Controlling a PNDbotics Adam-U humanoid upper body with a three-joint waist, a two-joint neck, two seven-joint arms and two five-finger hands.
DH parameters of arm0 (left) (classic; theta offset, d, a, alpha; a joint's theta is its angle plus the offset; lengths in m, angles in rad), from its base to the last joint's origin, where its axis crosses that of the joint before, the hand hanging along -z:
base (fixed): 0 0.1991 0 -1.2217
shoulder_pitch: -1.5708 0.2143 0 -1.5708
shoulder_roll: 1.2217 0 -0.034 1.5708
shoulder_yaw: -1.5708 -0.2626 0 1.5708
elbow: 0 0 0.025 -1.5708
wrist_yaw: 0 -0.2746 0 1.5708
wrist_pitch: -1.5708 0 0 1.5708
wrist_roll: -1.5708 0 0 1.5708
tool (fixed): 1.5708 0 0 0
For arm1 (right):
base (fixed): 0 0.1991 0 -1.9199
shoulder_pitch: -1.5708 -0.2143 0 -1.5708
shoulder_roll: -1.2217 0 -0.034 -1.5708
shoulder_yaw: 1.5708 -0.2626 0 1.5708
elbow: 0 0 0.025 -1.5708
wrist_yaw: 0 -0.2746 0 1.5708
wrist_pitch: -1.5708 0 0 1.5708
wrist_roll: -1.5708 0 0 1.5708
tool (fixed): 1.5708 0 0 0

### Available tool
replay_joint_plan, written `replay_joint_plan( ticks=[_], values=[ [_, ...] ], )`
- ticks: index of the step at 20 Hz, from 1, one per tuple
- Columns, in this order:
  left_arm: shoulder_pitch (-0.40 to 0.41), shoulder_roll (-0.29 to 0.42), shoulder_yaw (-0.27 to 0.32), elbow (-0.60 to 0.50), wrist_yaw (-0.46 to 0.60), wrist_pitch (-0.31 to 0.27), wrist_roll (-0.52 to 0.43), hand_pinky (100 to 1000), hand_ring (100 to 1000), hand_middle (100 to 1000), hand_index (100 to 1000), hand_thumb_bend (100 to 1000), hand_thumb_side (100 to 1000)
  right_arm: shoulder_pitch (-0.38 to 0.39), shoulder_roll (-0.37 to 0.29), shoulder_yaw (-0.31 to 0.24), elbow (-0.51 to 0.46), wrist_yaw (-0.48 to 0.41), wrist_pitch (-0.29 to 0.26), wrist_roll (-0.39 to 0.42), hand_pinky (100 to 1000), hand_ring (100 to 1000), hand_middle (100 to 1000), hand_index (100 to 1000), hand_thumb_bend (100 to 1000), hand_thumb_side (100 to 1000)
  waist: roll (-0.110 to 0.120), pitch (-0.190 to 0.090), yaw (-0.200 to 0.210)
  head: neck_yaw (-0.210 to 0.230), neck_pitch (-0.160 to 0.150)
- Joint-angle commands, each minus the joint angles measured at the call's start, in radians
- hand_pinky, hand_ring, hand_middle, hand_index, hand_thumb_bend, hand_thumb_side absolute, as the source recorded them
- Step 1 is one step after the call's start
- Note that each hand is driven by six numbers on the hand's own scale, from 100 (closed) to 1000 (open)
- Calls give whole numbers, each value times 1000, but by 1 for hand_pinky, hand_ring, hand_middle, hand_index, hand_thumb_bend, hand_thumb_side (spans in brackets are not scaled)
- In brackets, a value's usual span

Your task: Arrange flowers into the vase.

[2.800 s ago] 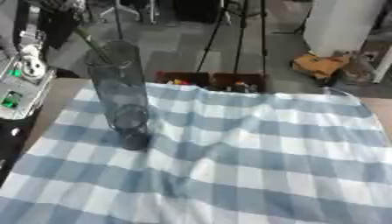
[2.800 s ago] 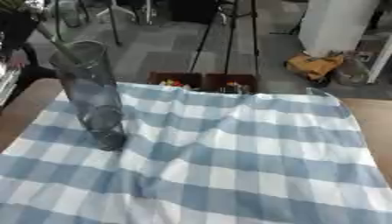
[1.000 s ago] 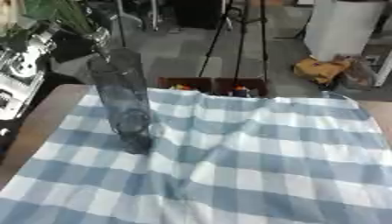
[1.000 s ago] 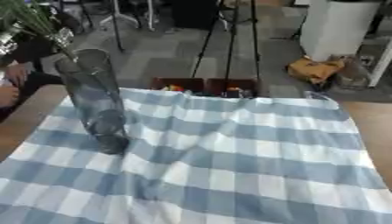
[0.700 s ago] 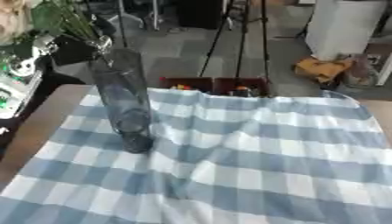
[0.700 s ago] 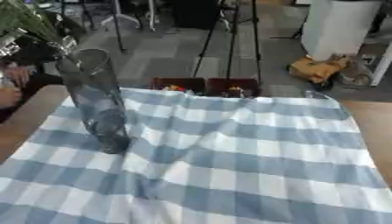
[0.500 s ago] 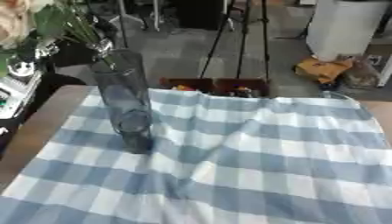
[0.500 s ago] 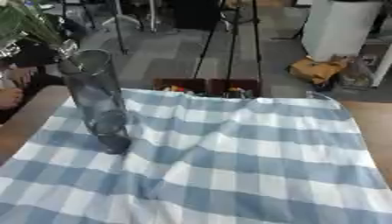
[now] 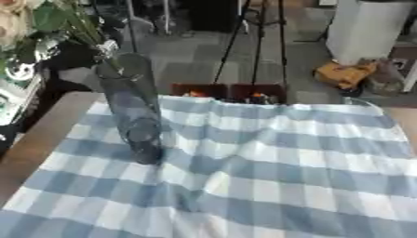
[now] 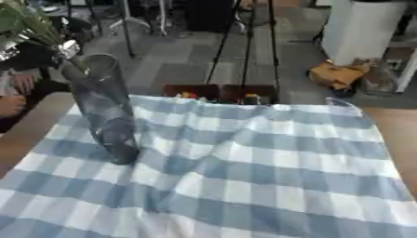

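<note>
A tall clear glass vase (image 9: 130, 104) stands upright on the left part of the blue-and-white checked cloth (image 9: 277, 158). A bunch of flowers (image 9: 32, 18), pale blooms with green leaves, hangs tilted in the air at the upper left. Its stem ends (image 9: 104, 46) sit right at the vase's mouth; I cannot tell whether they are inside. A silver and black part of my left hand or arm (image 9: 23, 69) shows at the left edge below the bunch, with its silver fingers visible at the stems just above the vase's mouth. My right hand shows in no view.
The cloth is rumpled, with a ridge running down its middle. Bare wooden table (image 9: 36, 139) shows at the left and the far right. A dark box (image 9: 228, 92) stands behind the far edge. A person's hands (image 10: 16, 86) rest at the left edge.
The flower bunch has come in from the upper left and down toward the vase's mouth; before, only thin stems showed above it. The vase has stayed put.
</note>
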Motion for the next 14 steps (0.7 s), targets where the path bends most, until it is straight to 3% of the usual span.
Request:
replay_joint_plan(
  ticks=[1, 10, 14],
  values=[
    [-16, 43, 5, -6, 0, -6, -26, 339, 665, 739, 907, 100, 682, -7, -20, -11, -27, 3, 4, -5, 777, 555, 455, 759, 100, 1000, 4, -26, 1, -1, 0],
    [-15, 54, 1, -4, -48, -17, -92, 399, 717, 780, 932, 100, 618, -3, -20, -12, -31, 5, 11, -9, 777, 553, 453, 758, 100, 1000, 10, -26, 1, -3, 1],
    [-16, 57, 2, -2, -62, -21, -112, 552, 804, 816, 962, 100, 647, -2, -20, -12, -34, 6, 16, -11, 777, 553, 453, 758, 100, 1000, 13, -27, 2, -3, 1]
  ],
)
